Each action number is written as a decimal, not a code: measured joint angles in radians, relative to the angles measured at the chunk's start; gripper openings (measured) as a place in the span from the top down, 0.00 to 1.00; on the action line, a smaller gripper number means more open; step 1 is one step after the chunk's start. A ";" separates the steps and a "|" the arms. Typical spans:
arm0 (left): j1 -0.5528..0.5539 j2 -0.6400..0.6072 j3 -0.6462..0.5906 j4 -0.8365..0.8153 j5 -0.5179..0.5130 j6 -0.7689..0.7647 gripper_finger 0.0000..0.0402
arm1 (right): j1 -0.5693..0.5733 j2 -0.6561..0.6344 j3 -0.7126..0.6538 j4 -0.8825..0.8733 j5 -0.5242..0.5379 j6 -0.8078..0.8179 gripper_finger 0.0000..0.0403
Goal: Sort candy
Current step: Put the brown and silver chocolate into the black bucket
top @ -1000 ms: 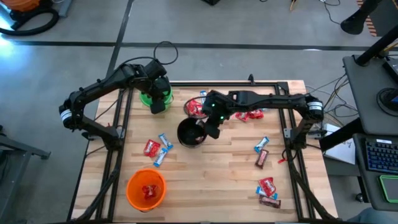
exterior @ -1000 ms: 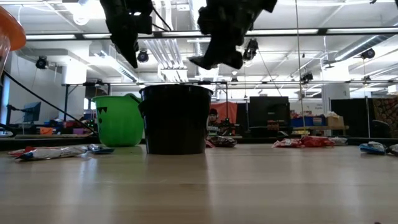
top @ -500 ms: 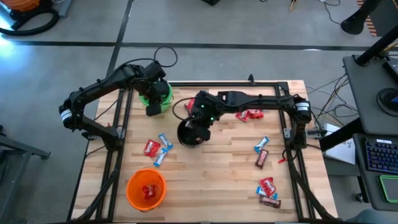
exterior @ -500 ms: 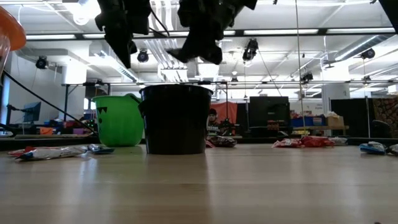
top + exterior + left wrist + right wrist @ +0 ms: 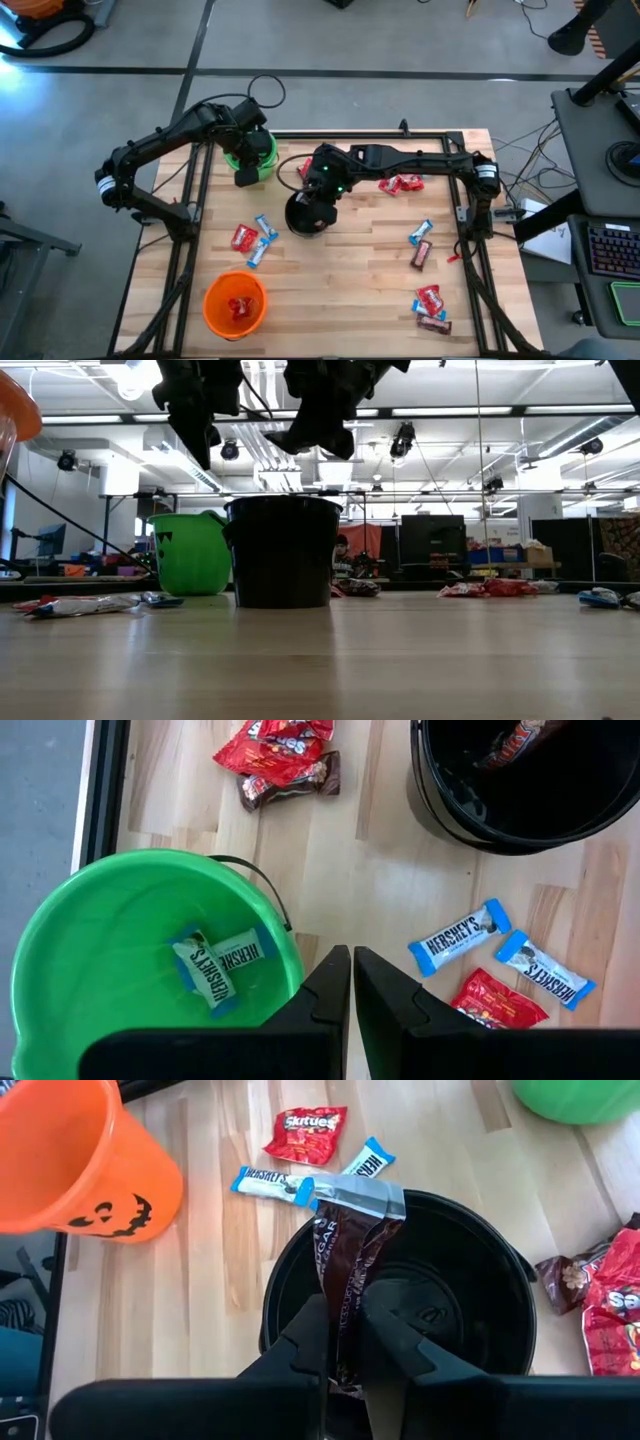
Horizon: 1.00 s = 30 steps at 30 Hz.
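Note:
My right gripper (image 5: 345, 1325) hovers above the black cup (image 5: 285, 1285), shut on a dark brown candy bar (image 5: 348, 1250). From above, gripper (image 5: 318, 190) and cup (image 5: 303, 218) sit mid-table. The left gripper (image 5: 352, 958) is shut and empty, above the near rim of the green cup (image 5: 60, 910). Two blue-and-white bars (image 5: 220, 960) lie in that cup. Another brown bar (image 5: 510, 740) lies in the black cup. Loose candy lies on the wood left (image 5: 252, 238) and right (image 5: 421, 243) of the black cup. My right gripper pinches the brown bar between its two fingers (image 5: 305, 1342) by one end (image 5: 345, 1305), the fingers lying along the bar. The rest reaches out past the fingertips to a silver crimped end (image 5: 360, 1198). The bar is lifted clear, over the black cup's opening.
An orange cup (image 5: 235, 303) with red candy stands near the table's near-left edge. More red packets lie at the far side (image 5: 400, 183) and a small pile near the right near corner (image 5: 430, 308). A black frame rail (image 5: 360, 135) runs along the far edge.
My right gripper has moved toward the table's left with the brown bar, from beside the black cup's right rim to above its opening, then held there. The left gripper has shifted slightly off the green cup's middle toward its near rim.

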 joint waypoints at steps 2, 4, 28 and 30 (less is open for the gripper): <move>0.000 0.000 0.000 0.000 0.000 0.000 1.00 | 0.000 0.000 0.000 -0.001 0.000 0.000 0.92; 0.000 0.000 0.000 0.000 0.000 0.000 1.00 | 0.000 0.000 0.000 -0.007 0.000 0.000 0.92; 0.000 0.000 0.000 0.000 0.000 0.002 1.00 | -0.002 0.047 -0.001 -0.025 -0.116 -0.052 0.92; 0.000 0.000 0.000 0.000 0.000 0.002 1.00 | -0.001 0.069 -0.002 -0.030 -0.127 -0.052 0.92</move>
